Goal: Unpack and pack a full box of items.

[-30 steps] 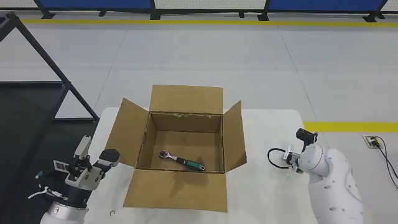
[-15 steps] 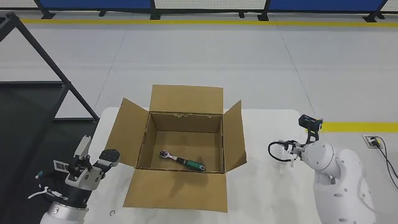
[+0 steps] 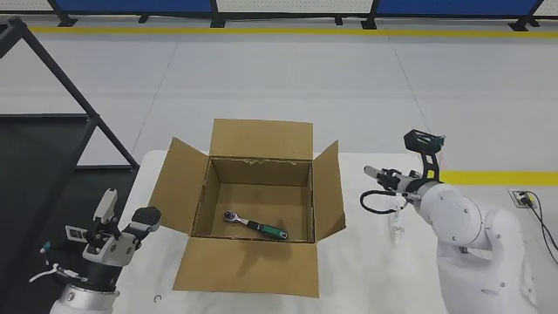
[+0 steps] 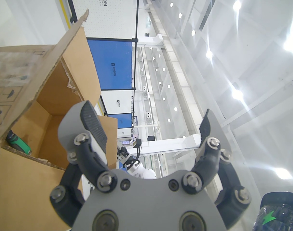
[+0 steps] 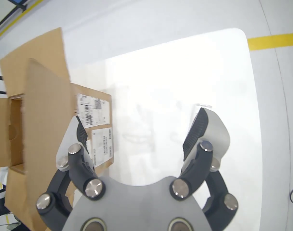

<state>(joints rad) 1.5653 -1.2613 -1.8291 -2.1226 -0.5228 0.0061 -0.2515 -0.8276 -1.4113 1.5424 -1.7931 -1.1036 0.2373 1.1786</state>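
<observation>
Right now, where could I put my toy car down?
Bare table between the box's right flap and the table's right edge, near the right tool. Also the box floor around the wrench. Left of the box is cramped beside the left tool.

box: on table | ratchet wrench: in box, near robot-side wall
</observation>
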